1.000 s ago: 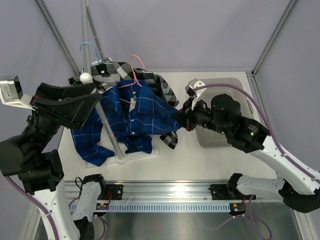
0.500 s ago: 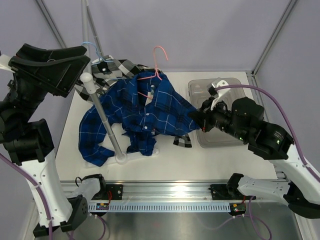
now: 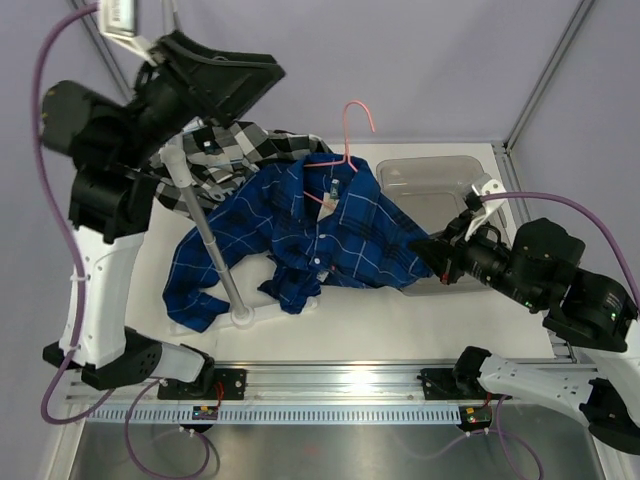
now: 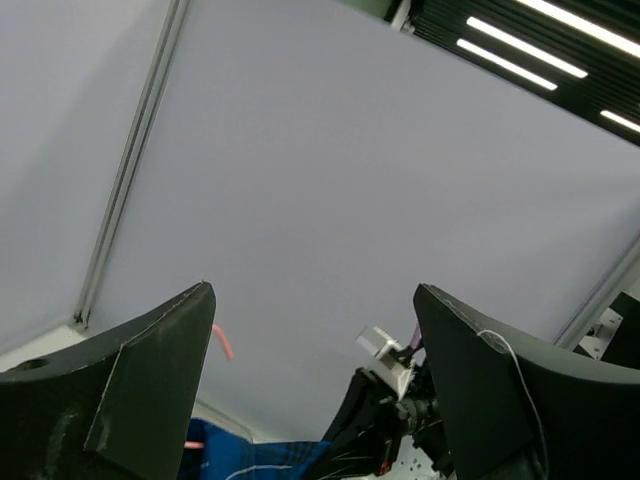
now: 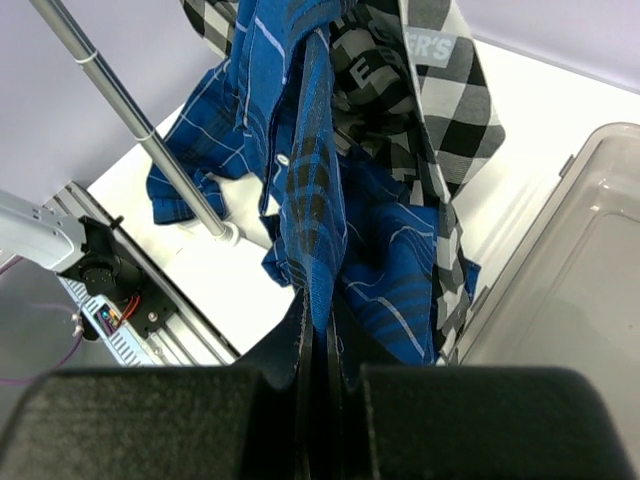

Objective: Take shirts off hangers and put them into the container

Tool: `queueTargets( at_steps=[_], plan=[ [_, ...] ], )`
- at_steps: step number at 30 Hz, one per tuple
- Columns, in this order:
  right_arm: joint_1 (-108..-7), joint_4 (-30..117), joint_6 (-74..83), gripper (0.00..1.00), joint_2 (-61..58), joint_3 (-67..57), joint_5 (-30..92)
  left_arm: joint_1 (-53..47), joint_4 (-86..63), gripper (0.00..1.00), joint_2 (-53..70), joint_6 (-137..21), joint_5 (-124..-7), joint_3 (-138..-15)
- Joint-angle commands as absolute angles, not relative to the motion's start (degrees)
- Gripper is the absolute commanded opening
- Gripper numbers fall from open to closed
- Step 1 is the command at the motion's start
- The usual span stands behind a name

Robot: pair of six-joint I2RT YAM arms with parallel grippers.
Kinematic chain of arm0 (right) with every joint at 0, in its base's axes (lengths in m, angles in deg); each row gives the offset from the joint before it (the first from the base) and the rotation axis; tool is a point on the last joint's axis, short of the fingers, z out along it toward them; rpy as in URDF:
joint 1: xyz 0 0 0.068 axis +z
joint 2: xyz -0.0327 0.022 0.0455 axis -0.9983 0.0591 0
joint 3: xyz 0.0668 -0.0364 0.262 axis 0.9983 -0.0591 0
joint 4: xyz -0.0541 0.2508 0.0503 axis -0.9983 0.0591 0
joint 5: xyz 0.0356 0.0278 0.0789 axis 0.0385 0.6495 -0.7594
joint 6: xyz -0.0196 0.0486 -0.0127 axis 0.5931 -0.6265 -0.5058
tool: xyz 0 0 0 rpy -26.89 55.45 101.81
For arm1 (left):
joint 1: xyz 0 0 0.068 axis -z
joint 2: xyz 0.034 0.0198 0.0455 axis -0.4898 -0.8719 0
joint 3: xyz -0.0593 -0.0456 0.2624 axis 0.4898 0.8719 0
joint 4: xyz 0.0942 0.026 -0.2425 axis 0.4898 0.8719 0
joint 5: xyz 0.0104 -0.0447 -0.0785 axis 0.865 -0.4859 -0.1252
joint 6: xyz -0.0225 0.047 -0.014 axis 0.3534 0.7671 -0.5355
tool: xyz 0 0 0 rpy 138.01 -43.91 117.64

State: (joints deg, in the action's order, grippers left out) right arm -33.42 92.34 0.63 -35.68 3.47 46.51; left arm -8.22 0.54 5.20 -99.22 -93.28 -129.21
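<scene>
The blue plaid shirt (image 3: 330, 225) is stretched from the rack toward the right, with the pink hanger (image 3: 350, 135) still in its collar. My right gripper (image 3: 437, 255) is shut on the shirt's edge, just in front of the see-through container (image 3: 430, 172). In the right wrist view the blue shirt (image 5: 310, 180) hangs from the pinched jaws of the right gripper (image 5: 318, 345). The black-and-white check shirt (image 5: 445, 90) lies behind it, beside the container (image 5: 590, 260). The check shirt (image 3: 235, 145) drapes near the pole top. My left gripper (image 3: 225, 85) is raised high, open and holding nothing.
The white rack pole (image 3: 205, 235) leans from its round base (image 3: 243, 315) at the table's front left. The pole (image 5: 130, 110) also shows in the right wrist view. A metal rail (image 3: 340, 385) runs along the near edge. The left wrist view faces the grey back wall, with the right arm (image 4: 400, 420) below.
The right gripper has dragged the blue shirt and pink hanger rightward, up to the container's near edge. The left arm has swung up and to the right, above the rack, its gripper still open.
</scene>
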Motion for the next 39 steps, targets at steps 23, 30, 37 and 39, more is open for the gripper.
queueTargets(
  at_steps=[23, 30, 37, 39],
  plan=[
    [-33.3, 97.6, -4.1, 0.00, -44.9, 1.8, 42.3, 21.7, 7.1, 0.86, 8.4, -56.2, -67.7, -108.6],
    [-33.3, 98.1, -4.7, 0.00, -46.3, 2.4, 39.3, 21.9, 5.1, 0.79, 11.8, -53.4, -67.9, -101.6],
    [-33.3, 97.1, -4.7, 0.00, -45.2, 2.4, 37.1, 25.9, 5.1, 0.63, 12.7, -54.2, -58.6, -100.4],
    [-33.3, 96.4, -4.7, 0.00, -45.1, 2.1, 36.8, 27.6, 5.9, 0.59, 11.9, -54.2, -53.8, -101.0]
  ],
)
